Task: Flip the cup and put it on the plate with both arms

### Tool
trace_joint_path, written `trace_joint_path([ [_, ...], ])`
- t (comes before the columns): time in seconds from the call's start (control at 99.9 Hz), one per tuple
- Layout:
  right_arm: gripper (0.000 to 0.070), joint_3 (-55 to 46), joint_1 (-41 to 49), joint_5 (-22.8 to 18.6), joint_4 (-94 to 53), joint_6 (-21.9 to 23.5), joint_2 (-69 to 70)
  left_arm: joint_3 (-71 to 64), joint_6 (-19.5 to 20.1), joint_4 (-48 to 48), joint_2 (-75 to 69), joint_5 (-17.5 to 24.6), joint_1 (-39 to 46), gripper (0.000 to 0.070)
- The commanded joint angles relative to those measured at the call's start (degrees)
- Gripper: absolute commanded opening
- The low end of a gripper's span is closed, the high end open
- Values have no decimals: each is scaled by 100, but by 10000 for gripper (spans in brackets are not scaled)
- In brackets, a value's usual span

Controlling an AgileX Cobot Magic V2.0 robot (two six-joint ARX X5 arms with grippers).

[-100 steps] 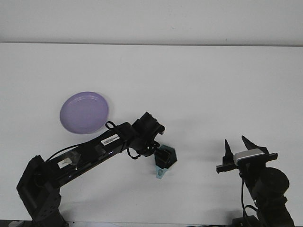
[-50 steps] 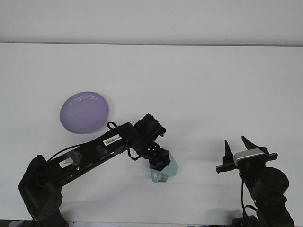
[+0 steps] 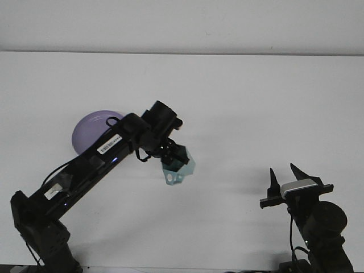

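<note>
Pale teal, translucent plastic: cup (image 3: 177,166), with a small handle or tab at its lower edge; tilted, neither upright nor fully inverted.
Cup position: lifted clear of the table (image 3: 256,102), just right of and slightly below the plate (image 3: 91,128); not touching the plate.
Cup hold: clamped in the left gripper (image 3: 173,158), dark fingers closed against its upper part.
Plate: lilac, round, shallow; flat on the table, left of centre; right portion hidden behind the left arm (image 3: 102,156).
Left arm: black, with a white label on the forearm; running diagonally from a base below the plate, up across the plate's lower right edge, wrist bent down toward the cup.
Left jaws: closed on the cup; exact contact points hard to make out against the dark fingers.
Right gripper (image 3: 282,179): far right of the plate and well below its level, well apart from the cup; pointing upward.
Right jaws: spread, two dark pointed fingers with a clear gap between them, holding nothing.
Table: white, matte; faint shadow under the cup.
</note>
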Motion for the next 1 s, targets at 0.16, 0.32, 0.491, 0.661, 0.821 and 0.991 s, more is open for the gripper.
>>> trace_joint_path([
  [0.16,372,39,9,0,39,72,4,527,479,-737,-378,-297,1228,12],
  [0.32,371,39,9,-2,39,74,4,527,708,-1012,-496,-297,2350,12],
  [0.491,372,39,9,-2,37,77,4,527,876,-925,-404,-297,3215,12],
  [0.661,372,39,9,-2,37,74,4,527,925,-575,-162,-297,3709,12],
  [0.821,371,39,9,-2,35,74,4,527,970,-428,299,-297,3895,12],
  [0.991,372,39,9,0,33,72,7,527,1034,-411,866,-420,3899,12],
])
